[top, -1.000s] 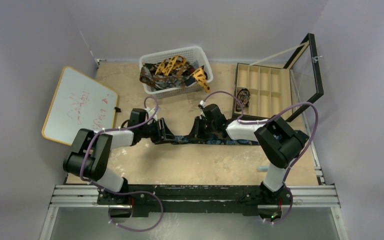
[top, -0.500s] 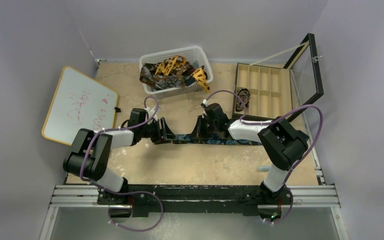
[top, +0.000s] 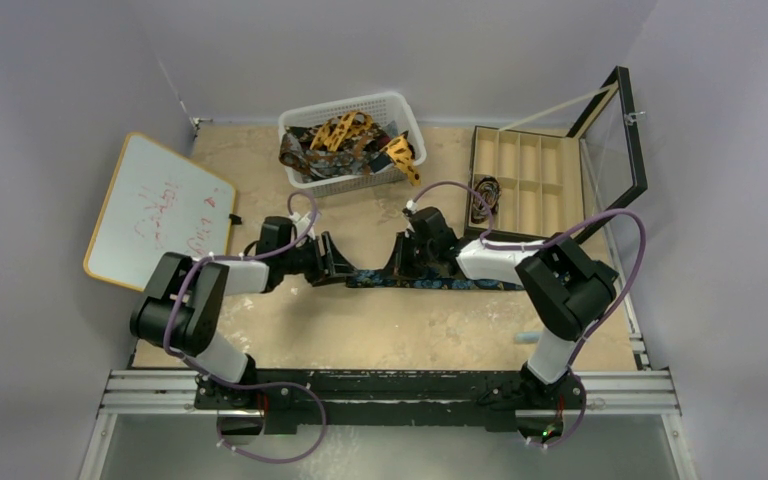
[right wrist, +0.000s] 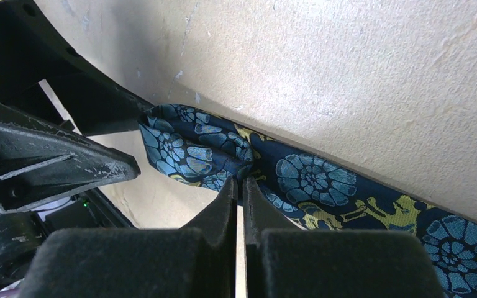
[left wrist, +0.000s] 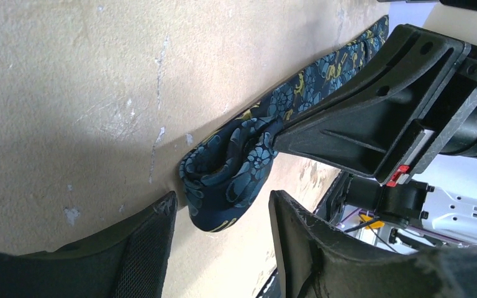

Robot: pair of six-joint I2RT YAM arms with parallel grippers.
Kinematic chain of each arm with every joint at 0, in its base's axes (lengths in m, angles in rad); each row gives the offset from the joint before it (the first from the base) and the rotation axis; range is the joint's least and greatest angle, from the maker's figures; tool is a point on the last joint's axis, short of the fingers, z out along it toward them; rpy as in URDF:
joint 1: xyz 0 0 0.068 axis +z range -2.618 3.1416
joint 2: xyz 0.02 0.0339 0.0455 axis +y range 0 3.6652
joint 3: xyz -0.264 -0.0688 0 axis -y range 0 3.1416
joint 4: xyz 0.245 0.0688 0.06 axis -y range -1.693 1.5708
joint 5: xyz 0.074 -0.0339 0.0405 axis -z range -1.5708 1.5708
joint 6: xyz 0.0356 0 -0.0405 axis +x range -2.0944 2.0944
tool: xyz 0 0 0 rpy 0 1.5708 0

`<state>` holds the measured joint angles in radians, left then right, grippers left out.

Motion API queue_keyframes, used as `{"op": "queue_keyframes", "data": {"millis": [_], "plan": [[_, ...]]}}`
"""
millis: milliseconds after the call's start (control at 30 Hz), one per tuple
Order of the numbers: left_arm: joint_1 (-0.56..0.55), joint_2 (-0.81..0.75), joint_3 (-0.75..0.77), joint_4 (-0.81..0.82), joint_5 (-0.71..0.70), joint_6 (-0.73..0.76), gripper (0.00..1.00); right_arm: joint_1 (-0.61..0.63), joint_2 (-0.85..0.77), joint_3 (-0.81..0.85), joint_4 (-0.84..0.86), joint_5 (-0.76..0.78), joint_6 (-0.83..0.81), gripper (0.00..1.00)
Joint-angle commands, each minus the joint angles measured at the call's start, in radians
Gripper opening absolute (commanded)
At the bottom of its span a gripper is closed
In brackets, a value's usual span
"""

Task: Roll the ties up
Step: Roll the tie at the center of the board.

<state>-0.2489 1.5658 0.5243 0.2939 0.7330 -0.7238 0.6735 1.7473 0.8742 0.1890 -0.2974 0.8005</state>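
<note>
A dark navy tie with blue-gold print lies flat across the table's middle. Its left end is curled into a small loose roll, which also shows in the right wrist view. My right gripper is shut on the tie's fabric right beside the roll. My left gripper is open, and its fingers stand on either side of the roll's near end without touching it. Orange-yellow and dark brown ties lie heaped in the basket.
The white mesh basket stands at the back middle. A black compartment box with its lid raised stands at the back right, with a dark bundle in one compartment. A whiteboard lies at the left.
The tie's left end has drawn in to the right and curled over. Both grippers have shifted slightly to the right, the left one staying close to the curled end.
</note>
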Motion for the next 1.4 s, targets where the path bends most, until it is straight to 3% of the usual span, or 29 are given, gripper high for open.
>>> {"op": "queue_keyframes", "data": {"millis": [0, 633, 800, 900, 1100, 1133, 1267, 1367], "plan": [[0.005, 0.017, -0.027, 0.086, 0.030, -0.036, 0.54, -0.003, 0.016, -0.018, -0.022, 0.009, 0.000, 0.00], [-0.032, 0.066, -0.056, 0.175, 0.006, -0.069, 0.51, -0.003, 0.048, -0.021, -0.029, 0.011, -0.004, 0.00], [-0.043, 0.083, -0.072, 0.206, -0.010, -0.096, 0.44, -0.003, 0.052, -0.018, -0.037, 0.011, -0.007, 0.00], [-0.043, 0.086, -0.081, 0.232, -0.020, -0.115, 0.38, -0.003, 0.051, -0.017, -0.039, 0.010, -0.010, 0.00], [-0.043, 0.066, -0.066, 0.211, -0.017, -0.095, 0.00, -0.003, 0.024, 0.002, -0.014, -0.016, -0.041, 0.00], [-0.043, 0.052, -0.059, 0.189, -0.024, -0.085, 0.00, -0.003, 0.008, 0.011, -0.015, -0.012, -0.050, 0.01], [-0.044, -0.025, -0.026, 0.048, -0.082, -0.054, 0.00, -0.003, -0.084, 0.028, -0.017, 0.027, -0.071, 0.24], [-0.045, -0.068, 0.005, -0.069, -0.142, -0.041, 0.00, -0.003, -0.120, 0.029, 0.019, 0.038, -0.082, 0.29]]}}
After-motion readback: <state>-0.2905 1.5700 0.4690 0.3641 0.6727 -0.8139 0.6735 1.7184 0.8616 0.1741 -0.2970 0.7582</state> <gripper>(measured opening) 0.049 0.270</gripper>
